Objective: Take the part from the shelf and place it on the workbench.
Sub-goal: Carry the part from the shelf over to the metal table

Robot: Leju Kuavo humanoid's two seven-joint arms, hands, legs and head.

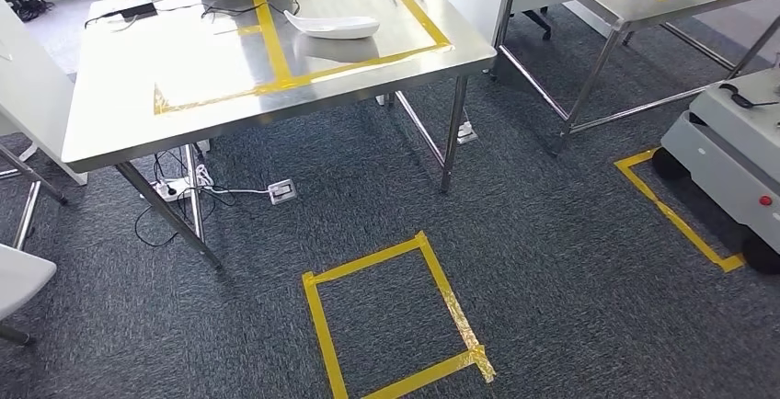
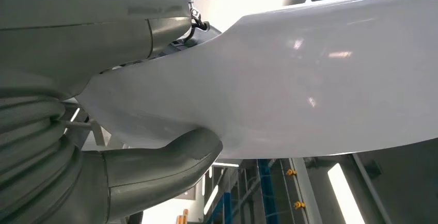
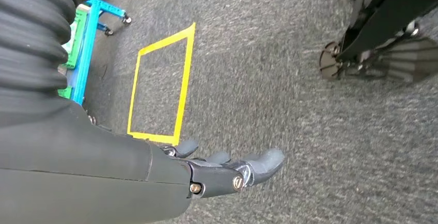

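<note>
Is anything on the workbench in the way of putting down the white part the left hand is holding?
The left hand grips the white part. On the workbench, another white part lies in the right taped box; the left taped box looks bare.

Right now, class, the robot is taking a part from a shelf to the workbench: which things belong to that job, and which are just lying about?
Job: large glossy white part, gripped by left hand; steel workbench with yellow tape.
Lying about: white curved piece on the workbench; grey wheeled cart; white power strip.

bright daylight, tabletop (image 1: 230, 68) glare, sharp focus
</note>
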